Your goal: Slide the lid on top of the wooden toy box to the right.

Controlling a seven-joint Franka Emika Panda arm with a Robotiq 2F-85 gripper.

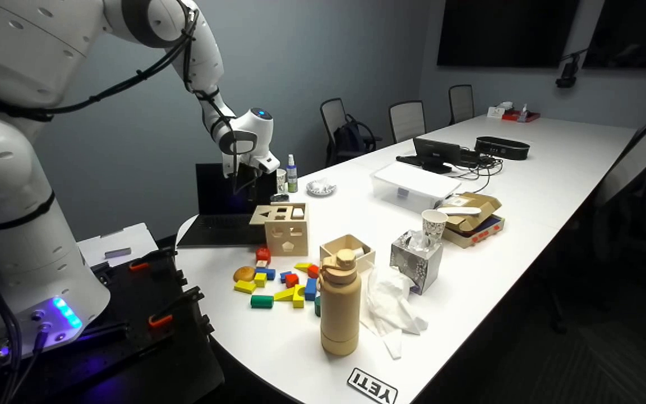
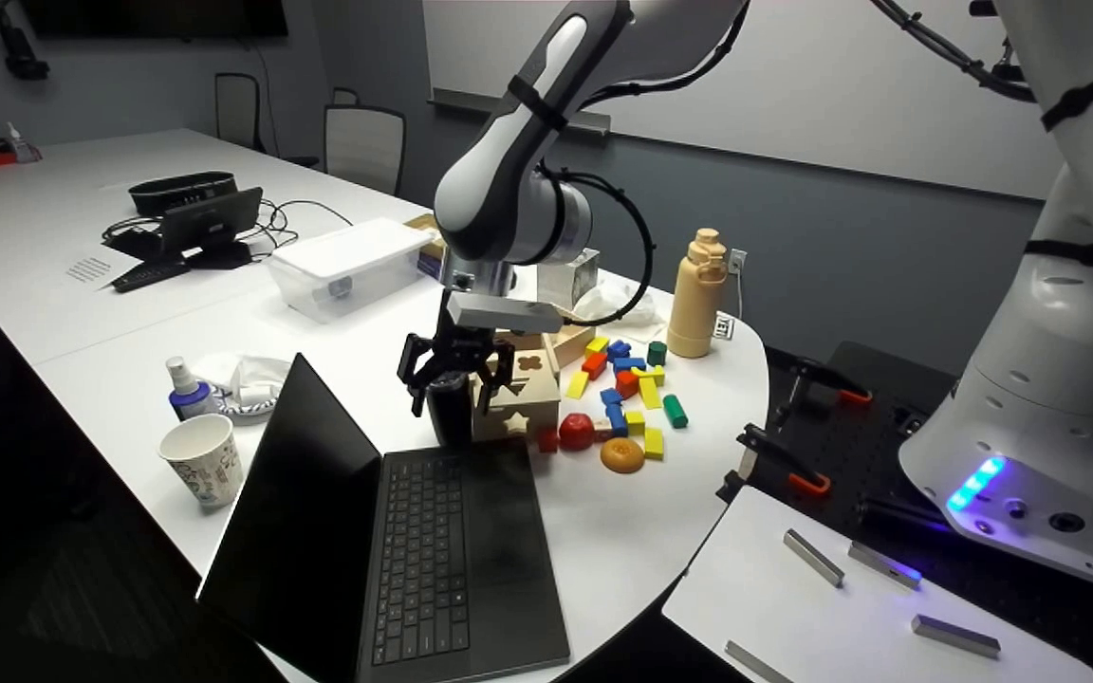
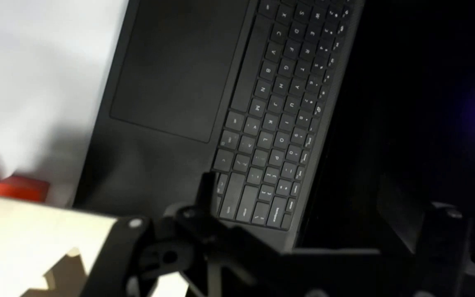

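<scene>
Laptop (image 2: 423,550): nearest me, lower centre. Hand (image 2: 452,406): mid-frame, spread wide. In an exterior view, the thin, pale, pierced lid (image 1: 273,215) overhangs the toy box (image 1: 287,237) leftward.

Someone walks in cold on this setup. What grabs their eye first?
Most likely the white robot arm reaching over the table, its open claw hanging near the wooden toy box. Next, the loose red, yellow, blue and green blocks scattered beside that box. Then the tall tan bottle standing upright near the blocks.
</scene>
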